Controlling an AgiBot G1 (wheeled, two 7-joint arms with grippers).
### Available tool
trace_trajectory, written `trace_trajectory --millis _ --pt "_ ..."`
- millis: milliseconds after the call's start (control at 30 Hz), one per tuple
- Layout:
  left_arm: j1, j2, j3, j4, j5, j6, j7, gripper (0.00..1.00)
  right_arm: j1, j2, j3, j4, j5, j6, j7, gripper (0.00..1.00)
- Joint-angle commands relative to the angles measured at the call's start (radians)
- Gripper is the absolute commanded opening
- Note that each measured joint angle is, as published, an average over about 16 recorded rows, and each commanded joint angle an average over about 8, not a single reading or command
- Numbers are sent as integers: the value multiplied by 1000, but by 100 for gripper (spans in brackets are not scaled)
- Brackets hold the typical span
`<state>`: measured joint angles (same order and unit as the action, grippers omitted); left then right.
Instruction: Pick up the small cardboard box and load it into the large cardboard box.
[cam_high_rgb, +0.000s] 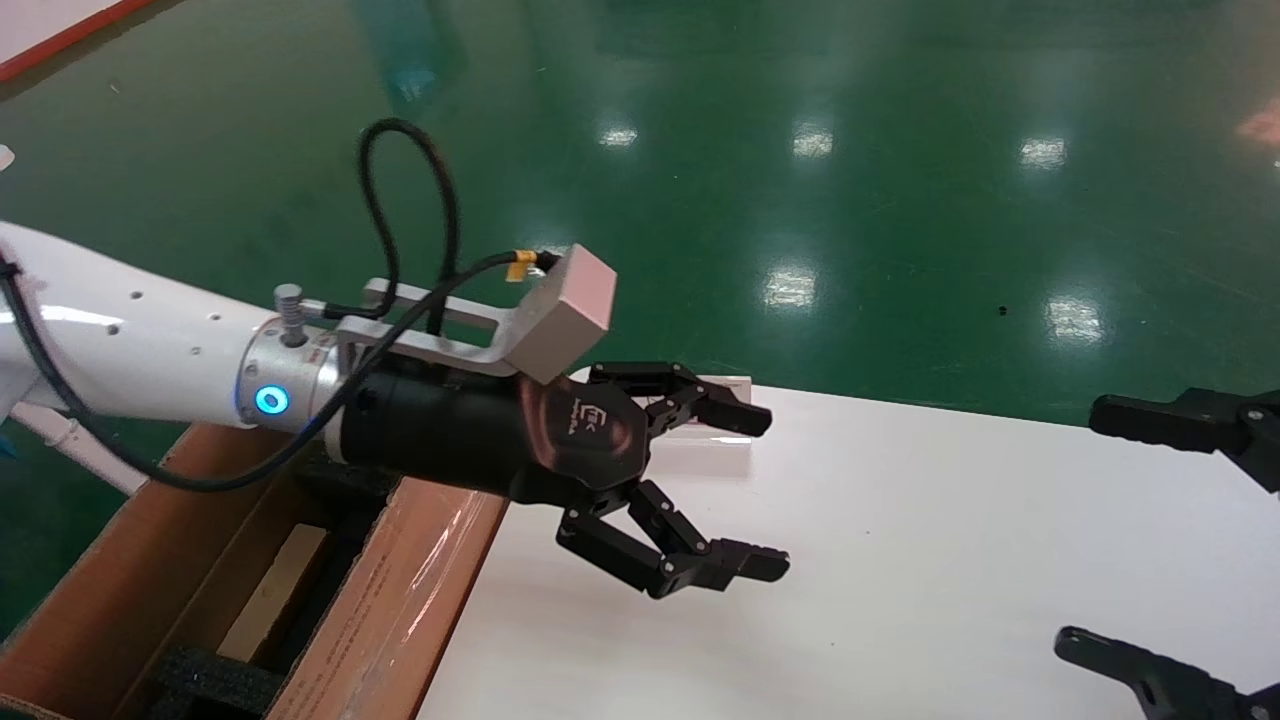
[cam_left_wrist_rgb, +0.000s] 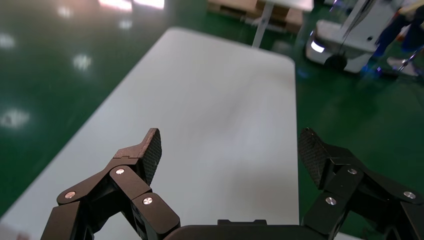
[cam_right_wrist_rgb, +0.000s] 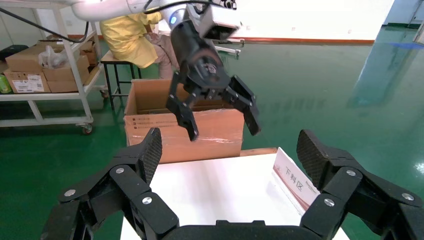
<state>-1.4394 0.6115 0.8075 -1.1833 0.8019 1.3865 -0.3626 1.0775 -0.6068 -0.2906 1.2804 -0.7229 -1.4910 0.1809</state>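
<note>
The large cardboard box (cam_high_rgb: 400, 600) stands at the table's left end, glossy tape on its near flap and black foam (cam_high_rgb: 215, 685) inside. A flat pale-brown face (cam_high_rgb: 275, 590) lies between the foam pieces; it looks like the small cardboard box. My left gripper (cam_high_rgb: 775, 492) hangs open and empty over the white table (cam_high_rgb: 900, 560), just right of the large box. From the right wrist, the left gripper (cam_right_wrist_rgb: 223, 131) shows in front of the large cardboard box (cam_right_wrist_rgb: 150, 130). My right gripper (cam_high_rgb: 1078, 527) stands open and empty at the table's right side.
A small sign card (cam_right_wrist_rgb: 295, 180) stands on the table's far edge near the left gripper. Green floor surrounds the table. Beyond the large box are a shelf cart with cartons (cam_right_wrist_rgb: 40, 75) and a person in yellow (cam_right_wrist_rgb: 130, 40). Another machine (cam_left_wrist_rgb: 340, 45) stands past the table's end.
</note>
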Motion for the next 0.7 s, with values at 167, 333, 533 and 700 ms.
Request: trace_trajectory --millis 167,333,533,700 --pt "138 0 -200 -38 -27 41 66 100 -1 -1 2 1 -1 -1 1 100" --pt "253 0 -366 -70 -49 76 121 100 -1 -1 3 1 -2 -1 2 100" --pt "353 0 -511 -97 -69 106 170 100 -1 -2 5 2 -4 -2 3 100" --pt "382 0 -560 -103 -73 112 176 100 -2 -3 7 2 -5 -3 4 100"
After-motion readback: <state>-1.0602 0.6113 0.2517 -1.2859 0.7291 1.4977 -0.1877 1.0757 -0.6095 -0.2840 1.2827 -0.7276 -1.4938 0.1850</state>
